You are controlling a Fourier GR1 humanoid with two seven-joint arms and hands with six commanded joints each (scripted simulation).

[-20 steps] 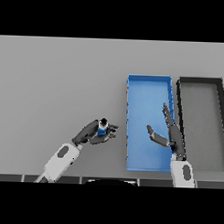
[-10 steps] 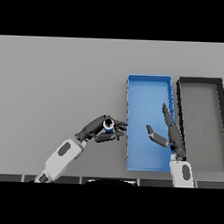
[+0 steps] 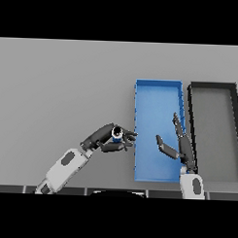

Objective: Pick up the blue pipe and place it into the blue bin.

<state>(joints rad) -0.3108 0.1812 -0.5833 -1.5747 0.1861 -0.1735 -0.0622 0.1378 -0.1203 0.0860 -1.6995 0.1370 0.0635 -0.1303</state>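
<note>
A short blue pipe (image 3: 117,135) with a pale rim sits between the curled fingers and thumb of my left hand (image 3: 104,139), held just left of the blue bin (image 3: 158,90). The fingertips reach to the bin's left wall. My right hand (image 3: 182,144) hangs open over the bin's lower right part, fingers straight and thumb out to the left, holding nothing. Nothing lies inside the bin.
A black bin (image 3: 213,87) stands directly right of the blue one, their walls nearly touching. The grey table (image 3: 63,90) stretches away to the left and back.
My left hand has carried the blue pipe to the right, from open table towards the blue bin's left wall. The right hand has hardly moved.
</note>
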